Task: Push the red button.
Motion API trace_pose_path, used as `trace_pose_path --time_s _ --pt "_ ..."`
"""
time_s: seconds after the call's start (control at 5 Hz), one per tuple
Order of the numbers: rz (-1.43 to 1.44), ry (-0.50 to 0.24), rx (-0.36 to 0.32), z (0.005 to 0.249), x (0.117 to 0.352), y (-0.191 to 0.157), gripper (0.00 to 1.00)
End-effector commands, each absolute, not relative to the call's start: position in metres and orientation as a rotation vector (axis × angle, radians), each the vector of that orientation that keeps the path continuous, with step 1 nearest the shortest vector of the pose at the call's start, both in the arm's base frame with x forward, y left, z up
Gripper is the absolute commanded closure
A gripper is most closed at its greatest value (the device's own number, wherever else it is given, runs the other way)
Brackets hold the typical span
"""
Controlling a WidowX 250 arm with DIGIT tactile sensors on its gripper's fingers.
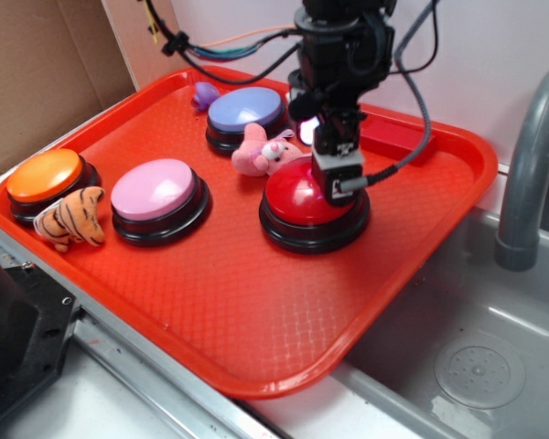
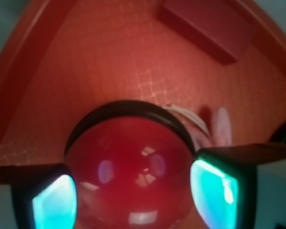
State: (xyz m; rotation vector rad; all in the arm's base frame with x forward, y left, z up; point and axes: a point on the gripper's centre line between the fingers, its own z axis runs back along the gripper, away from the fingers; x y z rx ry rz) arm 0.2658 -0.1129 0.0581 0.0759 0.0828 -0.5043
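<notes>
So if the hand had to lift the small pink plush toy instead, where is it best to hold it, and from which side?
Likely the round soft body of the small pink plush toy, from straight above. It lies low on the red plastic tray, squeezed between the blue dome button and the glossy red dome button, so a sideways approach looks blocked.

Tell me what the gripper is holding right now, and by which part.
Nothing. The gripper is open, with fingers either side of the red button, on or just above its dome.
</notes>
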Motion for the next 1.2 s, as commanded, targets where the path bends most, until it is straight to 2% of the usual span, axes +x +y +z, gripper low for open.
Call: trace_pose_path --time_s 0.0,0.2,0.4,0.6,1.0 --pt "-0.388 0.018 0.094 0.061 0.252 -0.123 0.0" --pt "-0.391 -0.001 0.1 0.063 0.252 -0.121 0.0" --pt "-0.498 -0.042 0.098 0.098 0.257 -0.105 0.0" --pt "-0.499 -0.069 0.115 0.123 0.254 -0.096 0.0" --pt "-0.471 -0.102 0.082 0.135 0.246 -0.091 0.0"
